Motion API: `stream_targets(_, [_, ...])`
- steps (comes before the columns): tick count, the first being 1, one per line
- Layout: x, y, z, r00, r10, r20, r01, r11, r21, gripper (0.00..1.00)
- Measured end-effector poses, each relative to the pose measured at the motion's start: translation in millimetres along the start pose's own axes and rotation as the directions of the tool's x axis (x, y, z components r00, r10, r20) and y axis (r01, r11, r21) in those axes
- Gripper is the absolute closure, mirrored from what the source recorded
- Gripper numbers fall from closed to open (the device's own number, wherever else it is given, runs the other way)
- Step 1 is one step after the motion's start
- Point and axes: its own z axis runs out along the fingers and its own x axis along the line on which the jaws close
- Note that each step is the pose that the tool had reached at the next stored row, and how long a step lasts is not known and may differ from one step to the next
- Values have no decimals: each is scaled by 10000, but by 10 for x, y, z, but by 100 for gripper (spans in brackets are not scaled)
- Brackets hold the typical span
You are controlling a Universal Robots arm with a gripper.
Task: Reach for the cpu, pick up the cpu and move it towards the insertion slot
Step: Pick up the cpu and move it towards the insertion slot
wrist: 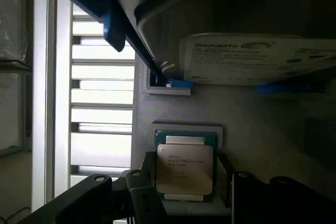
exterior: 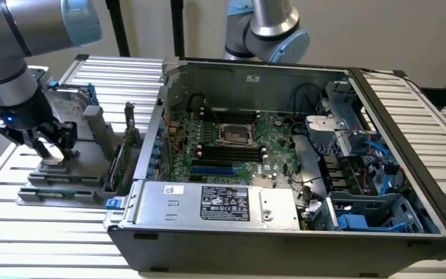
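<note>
The cpu (wrist: pixel 185 169), a small square chip with a silver-grey printed top, lies flat in a recess of the grey holder block (wrist: pixel 252 129). My gripper (wrist: pixel 186 184) is low over it and closed on it, one dark finger (wrist: pixel 143 192) on each side of the chip, against its edges. In the exterior view, my gripper (exterior: pixel 53 148) hangs over the grey holder block (exterior: pixel 68 180) at the exterior view's left, outside the computer case. The insertion slot (exterior: pixel 234 133), a square socket with a metal frame, sits on the green motherboard inside the open case.
A silver hard drive (wrist: pixel 252 61) with blue rails (exterior: pixel 91 93) stands just behind the cpu on the same holder. The open computer case (exterior: pixel 285 232) has tall metal walls, cables and drive bays. A second robot arm (exterior: pixel 266 29) stands behind the case. The table top is slatted.
</note>
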Motion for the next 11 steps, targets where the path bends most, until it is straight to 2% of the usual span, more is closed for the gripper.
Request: stream_targets(11, [-20,22,-488,10000,0,-9,0,10000,-5,45])
